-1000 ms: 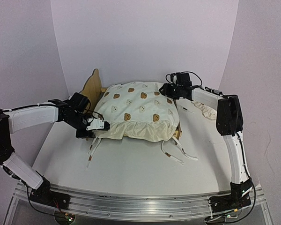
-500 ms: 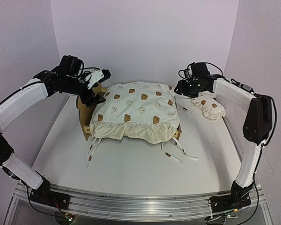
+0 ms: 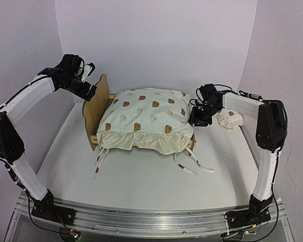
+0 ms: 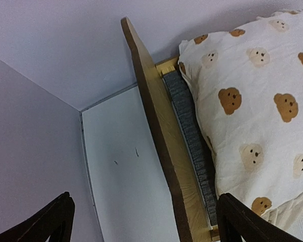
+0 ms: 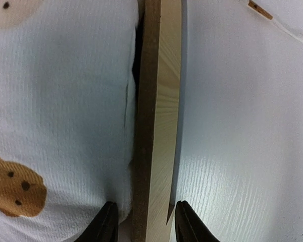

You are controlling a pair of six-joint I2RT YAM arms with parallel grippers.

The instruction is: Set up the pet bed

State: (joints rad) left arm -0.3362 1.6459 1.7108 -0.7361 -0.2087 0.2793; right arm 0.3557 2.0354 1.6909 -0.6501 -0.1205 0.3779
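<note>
The pet bed [image 3: 97,108] stands mid-table, its tall curved headboard on the left. The large bear-print cushion [image 3: 146,118] lies on it and hides most of the base. My left gripper [image 3: 90,89] is open and empty, raised just behind the top of the headboard. The left wrist view shows the headboard [image 4: 151,131], a strip of the grey felt base [image 4: 189,146] and the cushion [image 4: 252,101]. My right gripper [image 3: 198,120] is low at the bed's right end. Its open fingers [image 5: 103,224] straddle the wooden end rail [image 5: 159,126] with the cushion [image 5: 60,101] beside it.
The small bear-print pillow [image 3: 228,117] lies on the table right of the bed, close to my right forearm. The cushion's tie strings [image 3: 192,166] trail over the table in front of the bed. Walls close in at the left, back and right.
My left gripper left the cushion's front left corner and rose behind the headboard. My right gripper moved from the cushion's far right corner, past the small pillow, down to the right end rail.
</note>
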